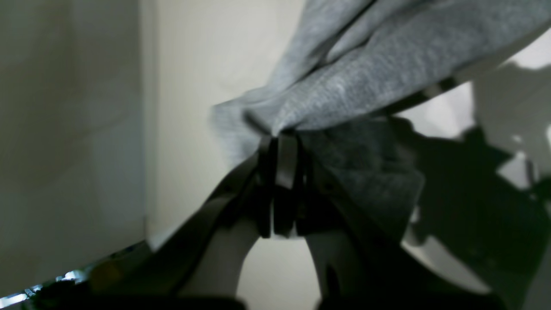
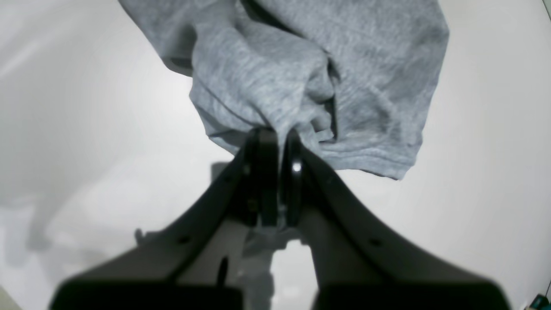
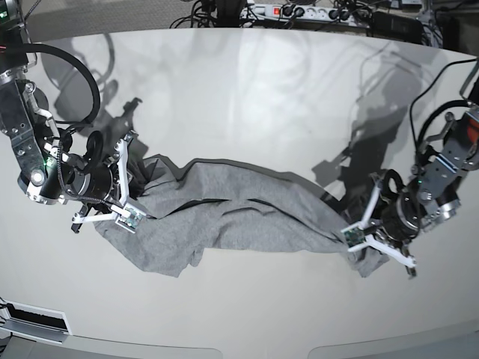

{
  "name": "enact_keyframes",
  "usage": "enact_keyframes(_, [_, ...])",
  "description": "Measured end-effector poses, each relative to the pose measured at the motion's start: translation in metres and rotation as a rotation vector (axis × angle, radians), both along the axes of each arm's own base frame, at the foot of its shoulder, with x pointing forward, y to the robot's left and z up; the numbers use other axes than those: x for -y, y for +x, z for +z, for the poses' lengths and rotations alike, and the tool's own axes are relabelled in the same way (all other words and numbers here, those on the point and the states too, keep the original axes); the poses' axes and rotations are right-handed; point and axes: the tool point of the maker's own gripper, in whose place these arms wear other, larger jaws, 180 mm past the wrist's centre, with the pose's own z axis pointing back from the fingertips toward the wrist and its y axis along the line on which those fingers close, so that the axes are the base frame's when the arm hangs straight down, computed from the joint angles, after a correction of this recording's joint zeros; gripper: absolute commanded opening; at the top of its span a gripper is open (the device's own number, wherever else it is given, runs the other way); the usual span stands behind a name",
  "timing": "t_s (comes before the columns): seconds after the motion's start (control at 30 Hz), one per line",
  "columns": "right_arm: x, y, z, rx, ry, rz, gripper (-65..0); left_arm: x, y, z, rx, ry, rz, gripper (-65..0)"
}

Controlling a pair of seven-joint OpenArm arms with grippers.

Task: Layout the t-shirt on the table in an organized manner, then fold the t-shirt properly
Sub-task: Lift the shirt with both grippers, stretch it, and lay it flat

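The heather-grey t-shirt (image 3: 232, 209) is stretched in a crumpled band across the off-white table (image 3: 247, 97), between both grippers. No lettering shows. My left gripper (image 3: 346, 238), at the base view's right, is shut on one bunched end of the shirt; in the left wrist view (image 1: 280, 137) cloth (image 1: 366, 73) fans out from the closed fingers. My right gripper (image 3: 133, 217), at the base view's left, is shut on the other end; in the right wrist view (image 2: 277, 133) the fabric (image 2: 344, 86) is pinched between the fingers, with a hemmed edge hanging beside them.
A power strip and cables (image 3: 299, 11) lie beyond the table's far edge. Black cables loop off both arms. The table's front edge (image 3: 239, 348) curves near the bottom of the base view.
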Motion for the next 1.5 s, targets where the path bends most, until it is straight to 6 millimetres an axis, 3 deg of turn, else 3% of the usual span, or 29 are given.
enact_keyframes(0.1, [0.006,0.015,0.019,0.074,0.060,-0.024,-65.0,-0.014,0.004,0.021,0.046,0.017,0.008,-65.0])
enact_keyframes(0.27, [0.057,0.042,0.055,0.186,0.087,-0.201,-65.0,-0.045,0.009,0.046,0.076,-0.001,0.070,-65.0])
enact_keyframes(0.33, [0.075,0.048,0.075,0.225,0.136,-0.252,-65.0,-0.046,0.012,0.055,0.087,-0.064,0.076,-65.0])
enact_keyframes(0.43, [0.083,0.052,0.107,0.285,0.222,-0.255,-65.0,-0.046,0.017,0.074,0.117,-0.147,0.083,-65.0])
enact_keyframes(0.5, [0.086,0.049,0.115,0.283,0.243,-0.243,-65.0,-0.045,0.020,0.086,0.133,-0.196,0.091,-65.0])
enact_keyframes(0.57, [0.088,0.042,0.107,0.230,0.205,-0.220,-65.0,-0.042,0.018,0.092,0.106,-0.248,0.081,-65.0])
enact_keyframes(0.67, [0.088,0.029,0.090,0.135,0.177,-0.218,-65.0,-0.034,0.004,0.081,-0.011,-0.293,0.064,-65.0])
enact_keyframes(0.77, [0.085,0.020,0.082,0.093,0.198,-0.215,-65.0,-0.019,-0.023,0.059,-0.174,-0.312,-0.017,-65.0])
enact_keyframes(0.93, [0.089,-0.003,0.060,-0.055,0.160,-0.226,-65.0,-0.023,-0.047,0.031,-0.295,-0.314,0.047,-65.0])
enact_keyframes(1.1, [0.085,-0.037,0.055,-0.267,0.180,-0.164,-65.0,-0.016,-0.070,0.016,-0.425,-0.394,0.098,-65.0])
enact_keyframes(1.2, [0.071,-0.040,0.067,-0.271,0.280,-0.108,-65.0,-0.010,-0.090,0.002,-0.518,-0.431,0.121,-65.0])
enact_keyframes(1.37, [0.068,-0.044,0.078,-0.278,0.331,-0.075,-65.0,-0.011,-0.108,-0.004,-0.619,-0.422,0.157,-65.0])
enact_keyframes(1.5, [0.069,-0.059,0.066,-0.326,0.333,-0.081,-65.0,-0.008,-0.136,-0.005,-0.766,-0.365,0.168,-65.0])
